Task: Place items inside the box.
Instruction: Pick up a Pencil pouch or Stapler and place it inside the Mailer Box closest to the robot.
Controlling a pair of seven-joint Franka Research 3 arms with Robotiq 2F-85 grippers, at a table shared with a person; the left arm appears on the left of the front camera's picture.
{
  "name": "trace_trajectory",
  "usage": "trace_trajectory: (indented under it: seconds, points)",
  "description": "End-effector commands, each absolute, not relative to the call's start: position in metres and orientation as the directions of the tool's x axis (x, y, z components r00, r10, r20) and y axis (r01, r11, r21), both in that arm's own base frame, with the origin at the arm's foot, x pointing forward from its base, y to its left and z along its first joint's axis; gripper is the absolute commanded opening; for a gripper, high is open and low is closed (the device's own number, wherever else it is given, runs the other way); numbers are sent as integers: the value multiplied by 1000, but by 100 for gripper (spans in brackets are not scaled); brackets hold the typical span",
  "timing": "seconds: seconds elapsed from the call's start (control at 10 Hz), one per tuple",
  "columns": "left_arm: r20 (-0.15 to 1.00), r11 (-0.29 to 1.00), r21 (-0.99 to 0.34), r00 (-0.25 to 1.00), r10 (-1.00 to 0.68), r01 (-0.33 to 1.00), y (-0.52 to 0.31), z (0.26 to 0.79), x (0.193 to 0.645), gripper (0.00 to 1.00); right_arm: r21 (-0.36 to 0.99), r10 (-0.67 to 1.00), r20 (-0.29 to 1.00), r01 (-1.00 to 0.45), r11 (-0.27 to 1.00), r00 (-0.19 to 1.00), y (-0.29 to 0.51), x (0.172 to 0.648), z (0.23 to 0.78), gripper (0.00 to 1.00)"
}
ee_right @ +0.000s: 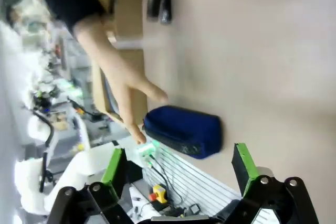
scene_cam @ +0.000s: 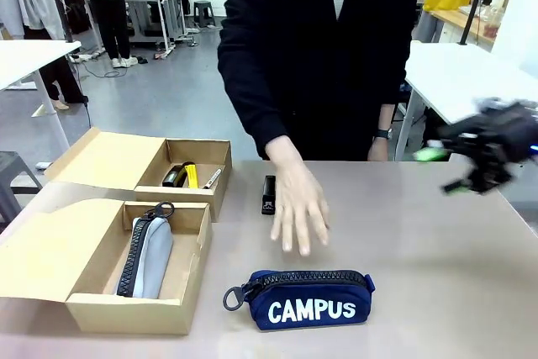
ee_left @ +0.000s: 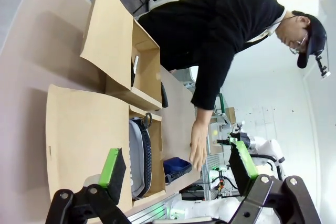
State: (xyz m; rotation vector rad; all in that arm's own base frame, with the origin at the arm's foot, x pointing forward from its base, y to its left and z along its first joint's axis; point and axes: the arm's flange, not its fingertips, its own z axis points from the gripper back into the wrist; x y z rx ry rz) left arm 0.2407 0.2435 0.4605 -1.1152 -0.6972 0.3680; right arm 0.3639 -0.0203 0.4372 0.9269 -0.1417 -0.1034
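Right gripper [scene_cam: 444,171]: hangs wide open and empty out at the far right, well apart from the navy pouch [scene_cam: 307,298] lying left-to-right at near centre, way closer to the person's hand [scene_cam: 296,208].

Two boxes [scene_cam: 126,313] [scene_cam: 178,197], two pouches [scene_cam: 151,258] [scene_cam: 311,300], one stapler [scene_cam: 269,193], one knife [scene_cam: 191,176], one pen [scene_cam: 212,178].

Bright, even light, soft shadows, motion blur on right hand [scene_cam: 443,171].
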Motion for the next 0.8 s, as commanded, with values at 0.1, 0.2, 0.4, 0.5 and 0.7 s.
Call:
trace_trajectory:
  seconds: [0.1, 0.2, 0.4, 0.5, 0.7]
  points:
    - [344, 408, -908, 727, 594, 96, 243, 461, 241, 100, 915, -282, 151, -26, 403, 947, -134, 281, 397, 100]
    - [344, 408, -908, 727, 594, 96, 243, 461, 241, 100, 947, -363, 105, 18, 321, 926, -145, 274, 382, 100]
    - [344, 408, -908, 727, 594, 96, 243, 461, 241, 100, 896, -289, 129, 14, 445, 949, -124, 301, 411, 100]
    - [344, 408, -908, 727, 594, 96, 243, 461, 241, 100, 896, -289, 129, 14, 445, 949, -124, 301, 411, 100]
    - [344, 408, -908, 727, 594, 96, 243, 461, 241, 100, 907, -291, 123, 11, 422, 949, -134, 294, 403, 100]
